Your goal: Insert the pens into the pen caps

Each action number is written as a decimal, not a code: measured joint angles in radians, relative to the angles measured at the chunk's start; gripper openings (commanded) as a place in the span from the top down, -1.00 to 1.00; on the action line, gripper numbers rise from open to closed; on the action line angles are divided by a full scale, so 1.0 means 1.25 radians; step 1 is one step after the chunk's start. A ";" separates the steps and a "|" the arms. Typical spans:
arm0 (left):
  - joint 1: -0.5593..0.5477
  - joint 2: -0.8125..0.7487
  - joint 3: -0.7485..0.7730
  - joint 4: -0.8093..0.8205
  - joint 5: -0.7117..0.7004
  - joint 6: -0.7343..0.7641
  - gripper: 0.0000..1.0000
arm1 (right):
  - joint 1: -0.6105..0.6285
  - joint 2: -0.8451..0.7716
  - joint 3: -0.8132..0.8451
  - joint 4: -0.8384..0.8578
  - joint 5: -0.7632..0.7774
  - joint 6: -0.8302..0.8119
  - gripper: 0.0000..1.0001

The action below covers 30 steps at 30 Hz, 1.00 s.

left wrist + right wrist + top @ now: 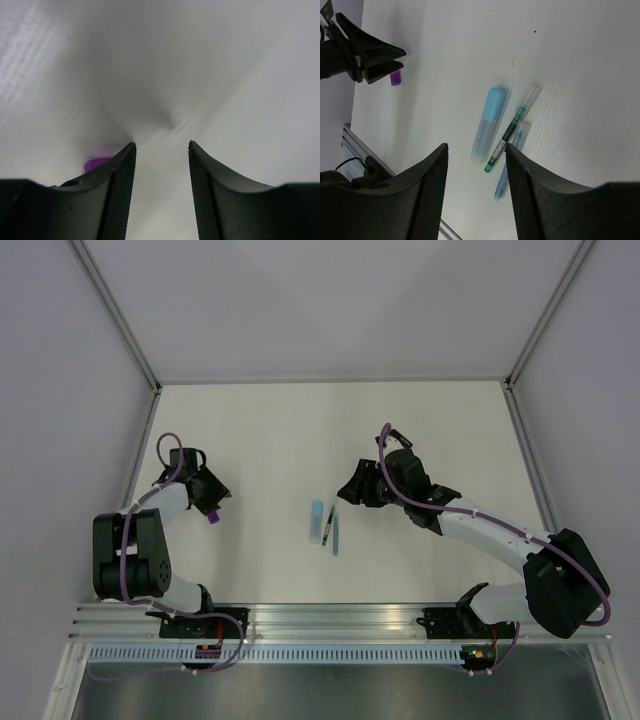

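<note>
A pale-blue highlighter (317, 521), a thin dark pen (327, 523) and a thin blue pen (335, 537) lie side by side at the table's middle. In the right wrist view the highlighter (489, 125), the dark pen (507, 137) and the blue pen (510, 162) show clear ends. My right gripper (346, 494) is open and empty just right of them (476, 147). A small purple piece (213, 519) lies on the table by my left gripper (214, 505); I cannot tell whether it is cap or marker. In the left wrist view it (95, 162) sits outside the left finger. That gripper (162, 144) is open and empty.
Grey walls (60, 390) stand close on the left, back and right of the white table (300, 430). An aluminium rail (340, 618) with both arm bases runs along the near edge. My left gripper (385, 57) shows at the top left of the right wrist view.
</note>
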 measured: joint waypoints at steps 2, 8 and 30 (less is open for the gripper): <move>-0.033 0.001 0.002 -0.005 0.016 0.011 -0.09 | 0.000 0.000 0.000 0.000 0.000 0.000 -0.11; -0.125 -0.001 0.013 -0.025 0.060 0.042 -0.12 | 0.000 0.000 0.000 0.000 -0.001 0.000 -0.10; -0.008 -0.185 -0.049 -0.160 -0.225 -0.081 0.95 | 0.000 0.000 0.000 0.001 -0.006 -0.001 -0.11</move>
